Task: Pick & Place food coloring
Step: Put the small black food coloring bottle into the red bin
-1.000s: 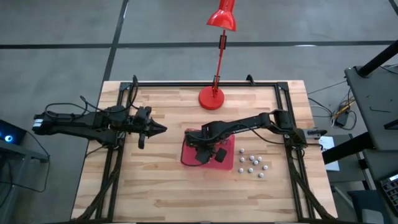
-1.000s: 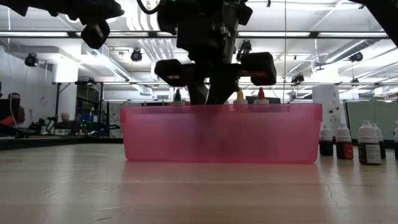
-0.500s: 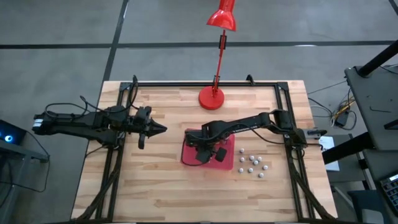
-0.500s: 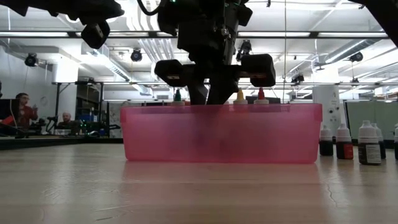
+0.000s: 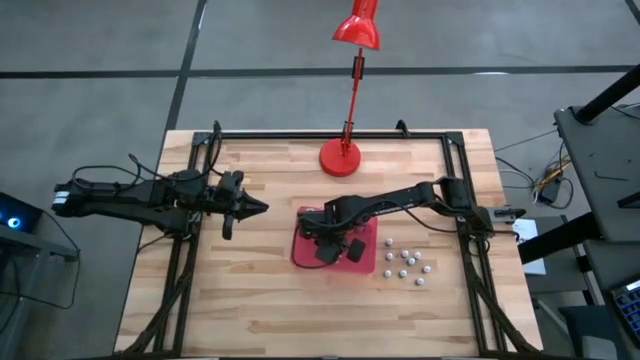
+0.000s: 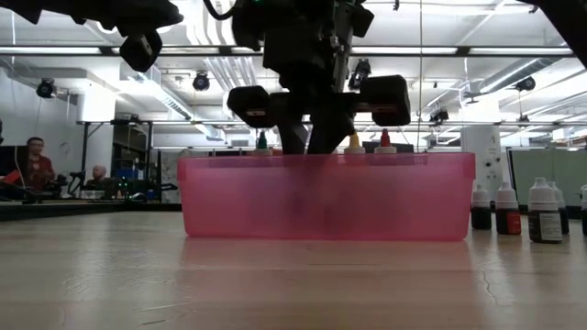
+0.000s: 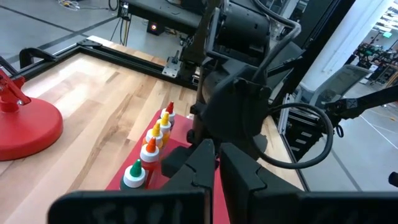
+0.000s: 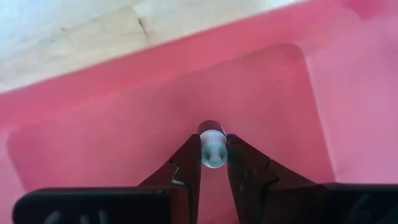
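On the planked wooden table (image 5: 250,290) I see the translucent red plastic tray (image 6: 326,197), a smooth-walled rectangle, with the right gripper (image 8: 213,163) reaching down into it. Its two dark fingers are clamped on a small pale food coloring bottle (image 8: 212,147), held just above the tray floor. Five more cone-capped bottles (image 7: 151,152) stand in a row along the tray edge, while my left gripper (image 5: 258,207) waits well apart over bare wood, fingers together.
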Available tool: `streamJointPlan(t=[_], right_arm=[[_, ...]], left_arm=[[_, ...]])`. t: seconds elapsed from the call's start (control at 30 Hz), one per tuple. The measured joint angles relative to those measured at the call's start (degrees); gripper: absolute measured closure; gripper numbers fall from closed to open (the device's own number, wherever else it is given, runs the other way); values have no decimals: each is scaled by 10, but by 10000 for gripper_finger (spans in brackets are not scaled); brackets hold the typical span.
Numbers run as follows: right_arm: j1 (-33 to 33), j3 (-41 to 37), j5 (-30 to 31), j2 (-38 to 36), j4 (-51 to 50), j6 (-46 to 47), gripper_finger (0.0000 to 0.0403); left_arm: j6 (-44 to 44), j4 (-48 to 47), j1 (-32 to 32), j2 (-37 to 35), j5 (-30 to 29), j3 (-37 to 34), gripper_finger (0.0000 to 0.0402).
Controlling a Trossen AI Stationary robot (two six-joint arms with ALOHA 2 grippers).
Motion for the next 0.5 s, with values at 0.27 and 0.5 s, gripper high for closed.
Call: streamJointPlan(t=[0.27,0.5], right_arm=[[15,0,0,-3,1,13,346],[14,11,0,-3,-5,28,346]], left_arm=[[0,0,0,0,0,0,402],[0,0,0,0,0,0,402]])
